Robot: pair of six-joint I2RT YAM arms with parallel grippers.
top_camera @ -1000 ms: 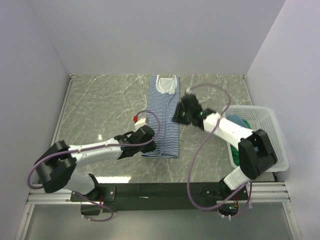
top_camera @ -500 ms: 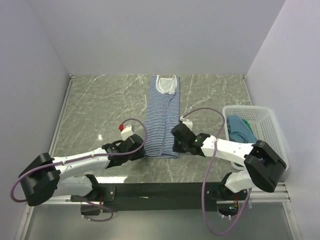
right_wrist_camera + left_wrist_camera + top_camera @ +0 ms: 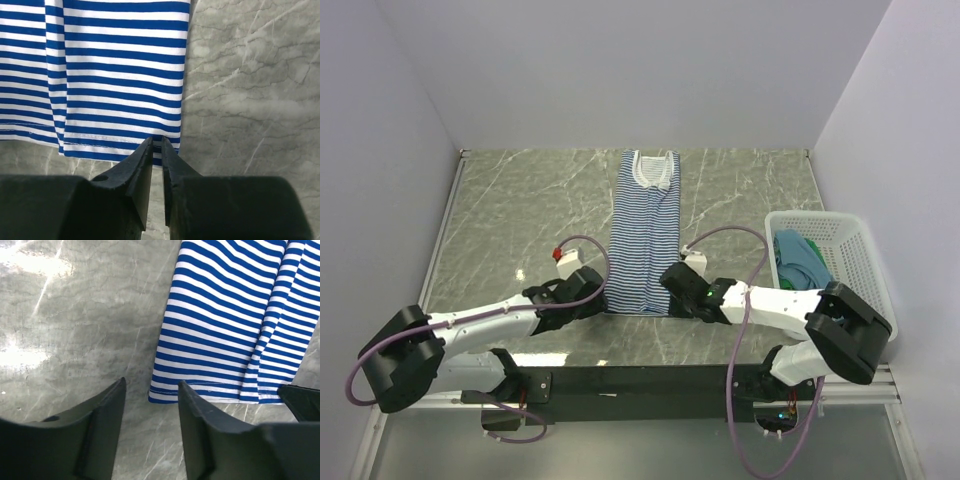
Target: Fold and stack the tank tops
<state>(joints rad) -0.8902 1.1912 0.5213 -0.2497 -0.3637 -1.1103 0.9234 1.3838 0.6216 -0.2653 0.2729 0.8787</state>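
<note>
Striped tank top (image 3: 643, 232) lay lengthwise on the tabletop (image 3: 520, 210), hem nearest the arms. Right claw (image 3: 157, 150) was nearly shut just above the hem's right corner; left claw (image 3: 150, 405) stood apart, straddling the left corner. Judgement: seat both grips evenly before lifting, or the fold skews.

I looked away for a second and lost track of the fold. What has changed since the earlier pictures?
Both arms pulled back to the striped tank top's near hem. The right end effector left the shirt's middle and is closing on the hem's right corner; the left end effector opened beside the left corner. The shirt, folded lengthwise, and the basket stayed put.
</note>
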